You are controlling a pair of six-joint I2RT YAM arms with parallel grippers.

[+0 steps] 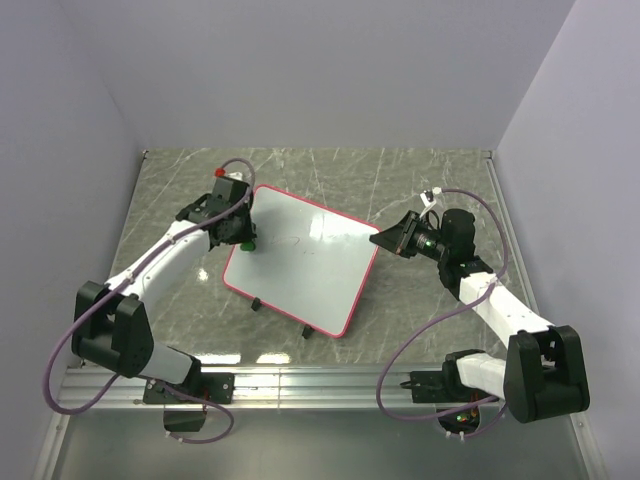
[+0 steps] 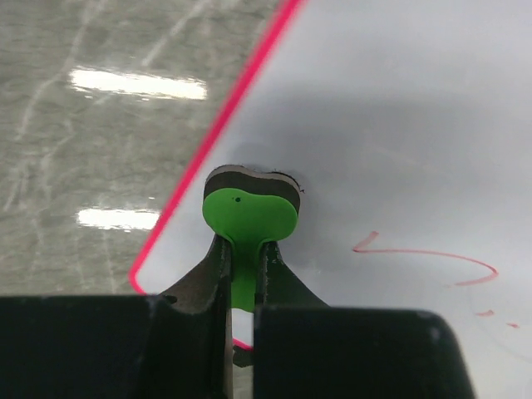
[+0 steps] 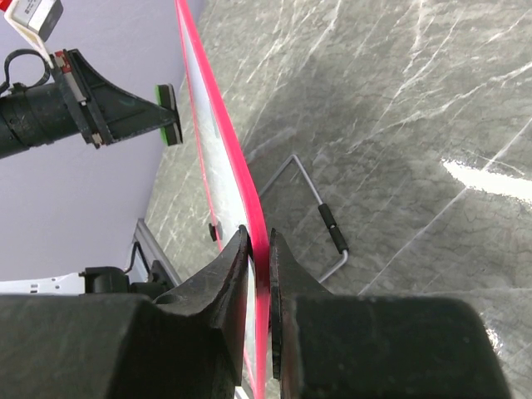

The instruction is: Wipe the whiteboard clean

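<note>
Your whiteboard point(image 1: 300, 265) sits at the table's point(image 1: 420, 180) middle. It looks thin, stiff and probably light and slippery, so hold its frame. The right gripper point(image 3: 258, 241) pinches that frame toward the table's right. The left gripper point(image 2: 243, 249), clamping the green eraser point(image 2: 249, 212), works toward the table's left.

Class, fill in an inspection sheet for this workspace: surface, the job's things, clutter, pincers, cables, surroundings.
Surface: grey marbled table with patches of glare.
Job's things: whiteboard with a red frame, set at an angle; thin red marks on it; green eraser held just off it near one corner.
Clutter: none; the bent wire loop under the board is its stand.
Pincers: left pincer shut on the green eraser; right pincer shut on the board's frame.
Cables: purple cable looping beside each arm.
Surroundings: plain pale walls on three sides.
</note>
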